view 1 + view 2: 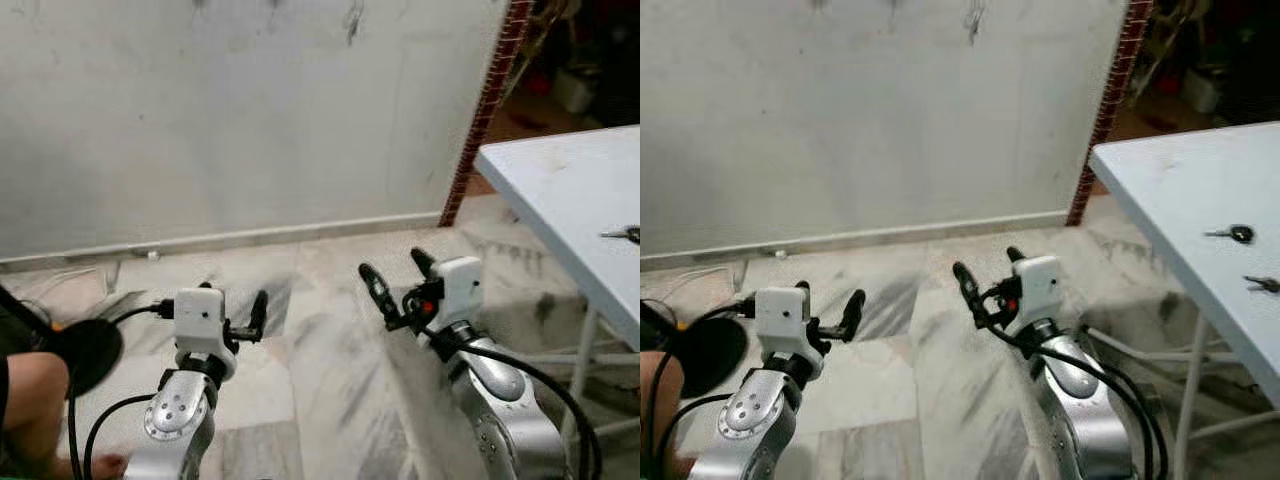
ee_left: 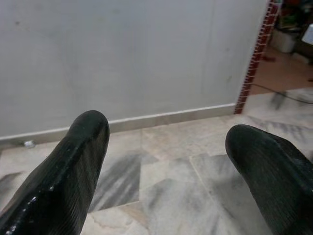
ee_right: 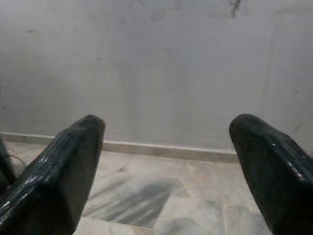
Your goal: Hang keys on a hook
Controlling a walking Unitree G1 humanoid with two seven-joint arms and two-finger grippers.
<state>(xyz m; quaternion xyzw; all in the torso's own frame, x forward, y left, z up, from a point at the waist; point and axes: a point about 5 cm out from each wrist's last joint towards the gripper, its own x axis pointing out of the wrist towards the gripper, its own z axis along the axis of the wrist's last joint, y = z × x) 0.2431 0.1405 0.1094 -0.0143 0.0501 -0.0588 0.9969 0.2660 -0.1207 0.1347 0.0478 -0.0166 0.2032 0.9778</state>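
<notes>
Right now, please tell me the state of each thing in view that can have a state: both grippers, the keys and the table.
left gripper: open, empty, raised over the floor.
right gripper: open, empty, raised, pointing toward the wall.
keys: lying flat on the table, two sets apart, not held.
table: standing to the robot's right, keys on top.

Ahead of both grippers stands a matt, scuffed plaster wall (image 1: 250,120). Below them the floor (image 1: 320,330) is veined, faintly glossy marble. Right of the right gripper (image 1: 397,275), a smooth white table (image 1: 1180,200) carries metal keys (image 1: 1238,233). The fingers (image 2: 63,181) look like ribbed black rubber.
</notes>
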